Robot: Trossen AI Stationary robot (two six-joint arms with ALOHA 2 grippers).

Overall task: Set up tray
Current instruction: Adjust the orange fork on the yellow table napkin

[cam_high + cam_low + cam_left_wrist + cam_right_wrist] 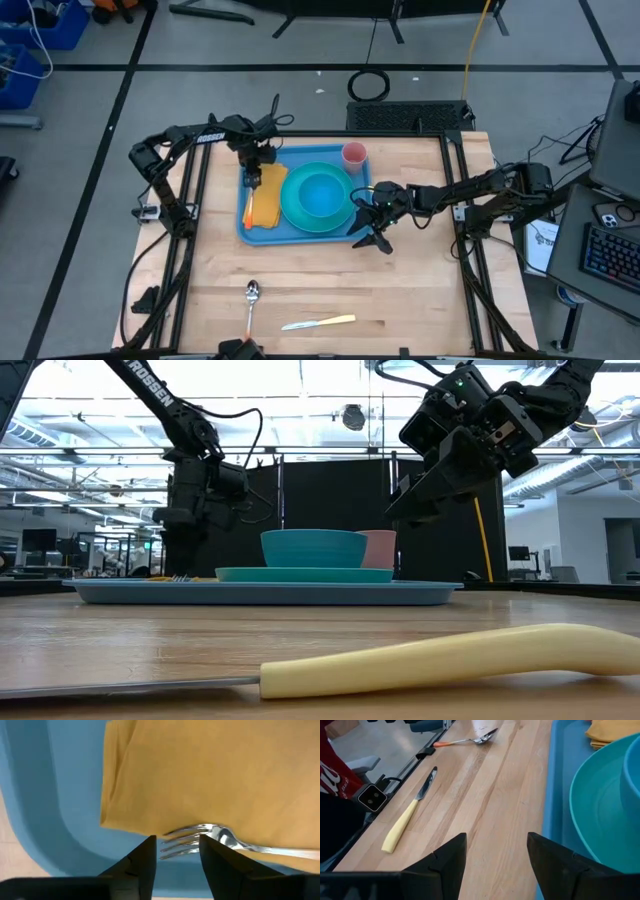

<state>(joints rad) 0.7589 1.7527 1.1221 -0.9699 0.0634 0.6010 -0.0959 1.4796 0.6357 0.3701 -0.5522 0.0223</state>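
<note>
the tray [262,232] sits on my wooden desk [400,290], toward the far side, about in the middle. on it there is a round teal plate [300,212] with a teal bowl [322,192] on top. a pink cup [354,154] stands at the far corner of the tray. a folded yellow napkin [267,196] lies on the tray beside the plate, and a fork [220,837] lies on the napkin with its prongs sticking out past the napkin's edge.

my left end effector [254,176] is over the far end of the napkin. its fingers are spread apart - the fork's prongs show between them in the left wrist view, but i cannot tell if they touch.

my right end effector [376,234] hangs over the desk just beside the tray's right edge, close to the plate. its fingers are spread wide and hold nothing.

a spoon [252,297] with an orange handle and a knife [320,322] with a pale yellow handle lie on the near part of the desk - well apart from the tray.
</note>
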